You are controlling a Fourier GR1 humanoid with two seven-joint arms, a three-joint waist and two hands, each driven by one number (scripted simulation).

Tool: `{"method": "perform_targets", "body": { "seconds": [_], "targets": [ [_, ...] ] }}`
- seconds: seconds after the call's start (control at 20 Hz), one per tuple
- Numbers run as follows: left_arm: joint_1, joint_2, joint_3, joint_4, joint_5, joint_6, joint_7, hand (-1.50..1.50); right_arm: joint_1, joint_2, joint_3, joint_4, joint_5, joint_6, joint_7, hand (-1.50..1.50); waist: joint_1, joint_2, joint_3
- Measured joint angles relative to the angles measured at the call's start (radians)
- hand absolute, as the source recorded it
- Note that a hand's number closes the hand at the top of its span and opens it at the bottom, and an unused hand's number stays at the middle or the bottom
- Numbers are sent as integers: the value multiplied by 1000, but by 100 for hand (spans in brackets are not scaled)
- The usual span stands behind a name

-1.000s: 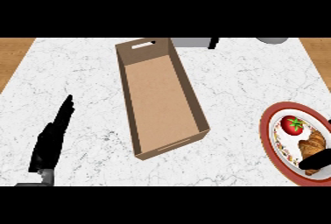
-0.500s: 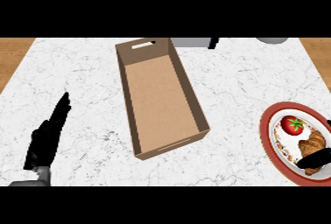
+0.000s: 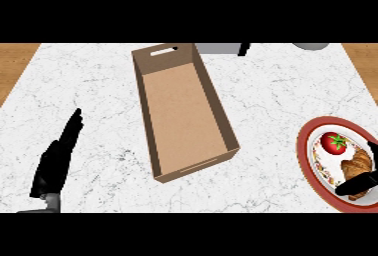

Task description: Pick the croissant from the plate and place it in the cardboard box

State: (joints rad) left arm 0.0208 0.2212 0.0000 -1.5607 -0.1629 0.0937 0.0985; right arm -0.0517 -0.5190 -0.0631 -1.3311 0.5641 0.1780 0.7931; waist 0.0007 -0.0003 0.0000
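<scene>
Head view gives you the croissant (image 3: 357, 166) on the red-rimmed plate (image 3: 306, 159) at the counter's right edge, just beside a tomato (image 3: 334, 143). Your right hand (image 3: 360, 184) lies across the croissant's near end; you cannot tell whether its fingers are curled on it. Your left hand (image 3: 57, 158) rests at lower left, fingers straight and together. Between them sits the open cardboard box (image 3: 181, 110), well apart from the plate.

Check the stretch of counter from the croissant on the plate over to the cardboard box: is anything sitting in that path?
Nothing visible does. Bare marble counter lies between the plate and the cardboard box, which is open-topped. A tomato sits beside the croissant on the plate, on the side toward the box. The right hand is already at the croissant.
</scene>
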Motion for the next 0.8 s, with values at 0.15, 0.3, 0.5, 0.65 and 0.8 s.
{"method": "perform_targets", "body": {
  "seconds": [0.15, 0.3, 0.5, 0.65, 0.8],
  "targets": [
    [-36, -4, 19, 21, 1, -14, 12, 0, -9, 20, -24, 12, 1, 15, -9, 150, -1, 0, -1],
    [-7, -7, 29, 15, 3, -27, -14, 0, -14, 20, -25, 31, 45, -6, -45, 150, 0, -1, -3],
    [-11, -15, 31, 7, -10, -20, -6, 0, -9, 7, -2, 45, 145, -75, -71, 150, 1, -1, -3],
    [-1, -28, 23, 9, -21, -16, -15, 0, 0, 25, 38, 2, 204, -105, -74, 150, -1, -2, -2],
    [-7, -29, 23, 12, -22, -18, -11, 0, 17, 84, 153, -92, 287, -132, -65, 150, -1, -4, -5]
  ]
}}
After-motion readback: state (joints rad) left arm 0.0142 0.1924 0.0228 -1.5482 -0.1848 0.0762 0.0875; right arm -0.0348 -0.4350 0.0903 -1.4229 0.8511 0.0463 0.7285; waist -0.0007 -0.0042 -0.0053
